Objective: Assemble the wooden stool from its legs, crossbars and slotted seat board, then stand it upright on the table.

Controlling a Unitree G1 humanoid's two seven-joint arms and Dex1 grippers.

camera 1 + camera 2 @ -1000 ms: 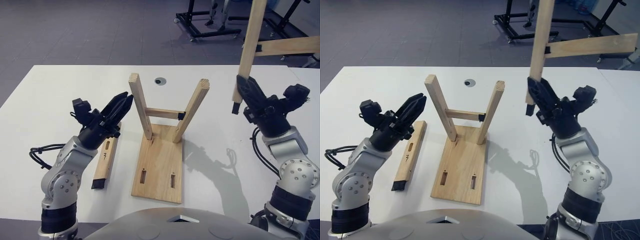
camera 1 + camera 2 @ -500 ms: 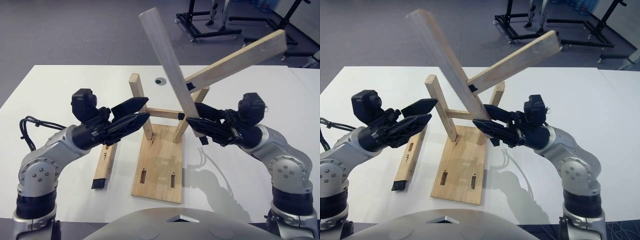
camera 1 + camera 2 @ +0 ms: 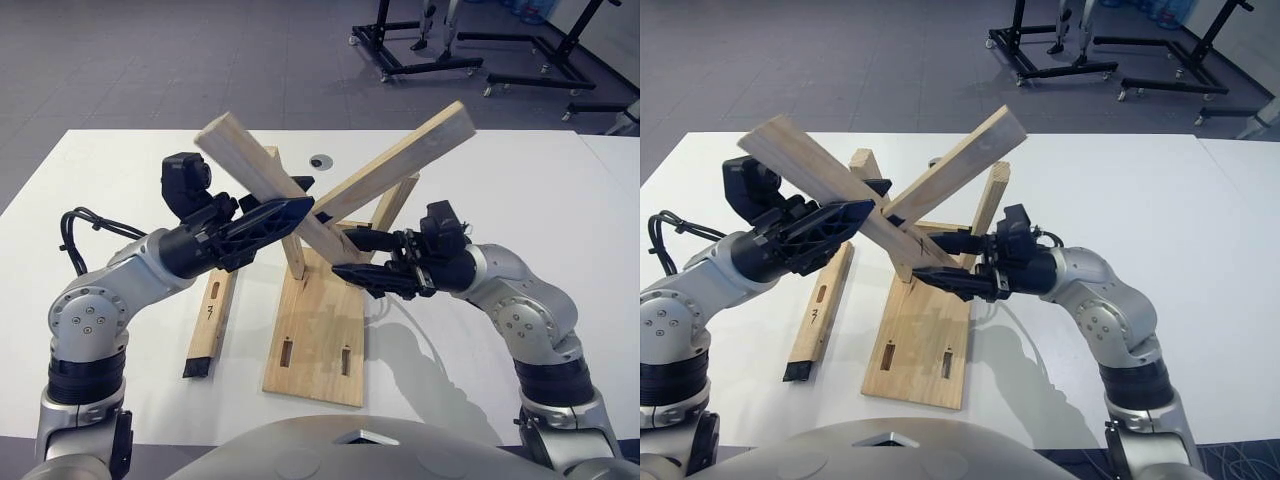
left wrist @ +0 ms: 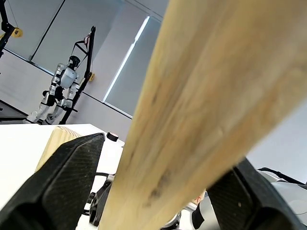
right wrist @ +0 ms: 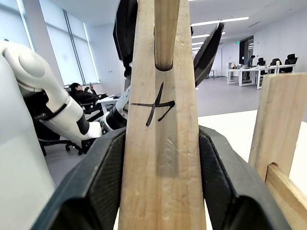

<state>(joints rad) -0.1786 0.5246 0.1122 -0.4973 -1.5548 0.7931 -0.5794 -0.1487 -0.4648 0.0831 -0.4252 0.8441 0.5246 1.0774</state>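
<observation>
A handwritten figure 4 (image 5: 154, 109) in black stands on the face of the wooden leg (image 5: 160, 158) that is clamped in the right claw (image 3: 342, 254) above the seat board (image 3: 318, 340), just below that leg's slot. The loose leg (image 3: 203, 345), lying on the counter (image 3: 120, 180) just left of the seat board, bears a small dark handwritten mark (image 3: 210, 314) beside its slot, perhaps a 7 or a 3, too small to tell.

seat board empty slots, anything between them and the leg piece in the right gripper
Nothing visible. The two near slots lie bare; the leg piece in the right gripper hangs over the seat board's far end, by the standing legs.
</observation>
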